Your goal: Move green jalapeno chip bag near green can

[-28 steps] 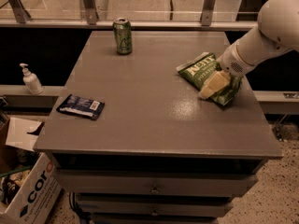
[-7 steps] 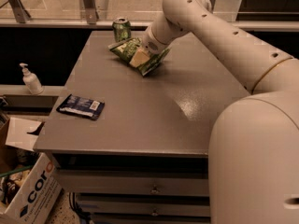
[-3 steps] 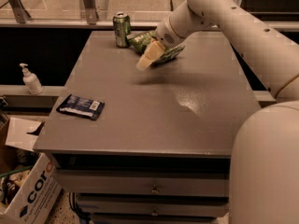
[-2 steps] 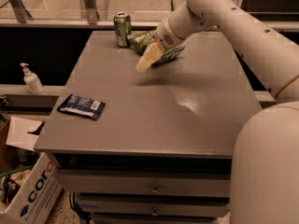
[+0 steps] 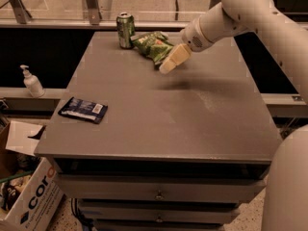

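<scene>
The green jalapeno chip bag (image 5: 153,44) lies crinkled on the grey table (image 5: 192,114) at the far side. It is just right of the green can (image 5: 126,30), which stands upright near the back edge, and the two almost touch. My gripper (image 5: 169,64) hangs on the white arm just right of the bag, over its near right corner and slightly above the table. It is open and holds nothing.
A flat dark blue packet (image 5: 83,109) lies near the table's left front edge. A white pump bottle (image 5: 32,81) stands on a ledge left of the table. A cardboard box (image 5: 26,196) sits on the floor at lower left. The arm's body fills the right edge.
The gripper carried the bag left across the table to the can, let it go, and has drawn back a little to the right. The bag now rests beside the can.
</scene>
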You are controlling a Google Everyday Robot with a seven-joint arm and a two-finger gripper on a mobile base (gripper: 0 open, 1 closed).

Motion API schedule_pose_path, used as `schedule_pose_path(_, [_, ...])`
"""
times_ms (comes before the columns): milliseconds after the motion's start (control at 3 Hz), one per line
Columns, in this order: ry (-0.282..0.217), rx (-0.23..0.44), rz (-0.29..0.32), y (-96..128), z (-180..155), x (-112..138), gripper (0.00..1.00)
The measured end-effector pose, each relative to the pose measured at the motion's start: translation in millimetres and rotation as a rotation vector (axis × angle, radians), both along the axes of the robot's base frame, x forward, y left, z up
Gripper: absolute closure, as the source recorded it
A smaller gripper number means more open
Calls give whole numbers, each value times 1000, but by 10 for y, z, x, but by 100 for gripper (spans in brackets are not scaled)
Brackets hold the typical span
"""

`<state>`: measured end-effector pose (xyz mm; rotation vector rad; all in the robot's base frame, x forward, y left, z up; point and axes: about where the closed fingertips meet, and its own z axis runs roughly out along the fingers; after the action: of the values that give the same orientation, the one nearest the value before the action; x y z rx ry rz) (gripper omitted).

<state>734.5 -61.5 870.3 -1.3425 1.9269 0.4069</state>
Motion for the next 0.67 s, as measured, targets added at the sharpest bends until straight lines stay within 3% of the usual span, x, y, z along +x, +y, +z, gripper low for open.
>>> schedule_pose_path(667, [-16, 113, -75, -806, 62, -246, 0])
